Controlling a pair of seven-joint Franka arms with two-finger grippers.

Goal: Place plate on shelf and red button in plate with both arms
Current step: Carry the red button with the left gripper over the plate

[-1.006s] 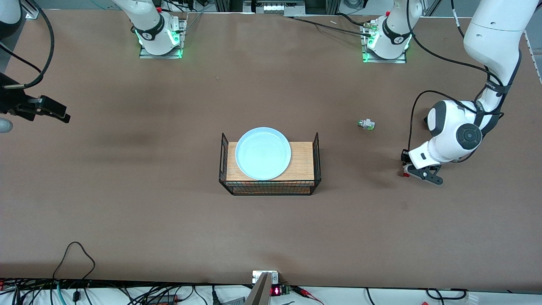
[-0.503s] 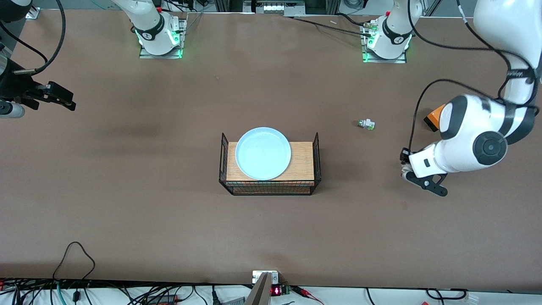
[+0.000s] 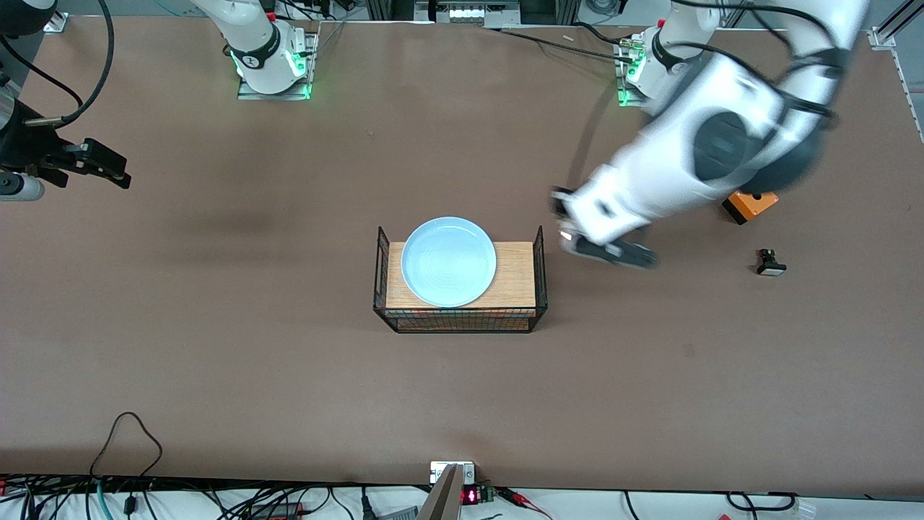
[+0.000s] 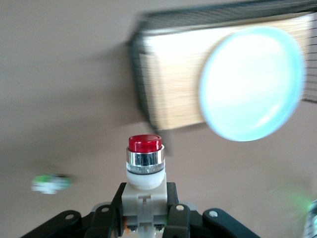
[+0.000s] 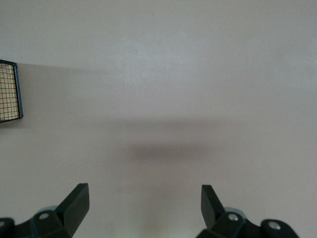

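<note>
The pale-blue plate [image 3: 448, 261] lies on a wooden board in a black wire rack [image 3: 539, 269] at the table's middle. My left gripper [image 3: 572, 240] is in the air over the table beside the rack, toward the left arm's end. It is shut on the red button [image 4: 144, 163], gripping the beige body with the red cap pointing away from the wrist. The left wrist view shows the gripper [image 4: 144, 210], the plate [image 4: 252, 84] and the rack [image 4: 141, 99]. My right gripper [image 3: 101, 171] waits open and empty over the right arm's end of the table, as its wrist view [image 5: 143, 198] shows.
An orange block [image 3: 751, 204] and a black part with a white cap [image 3: 770, 264] lie toward the left arm's end. A blurred white and green part [image 4: 49, 183] lies on the table in the left wrist view. A rack corner [image 5: 10, 91] shows in the right wrist view.
My left arm has swung from its end of the table toward the rack with the button, uncovering the orange block and the black part. It now hides the green-capped part. The right gripper rose slightly earlier.
</note>
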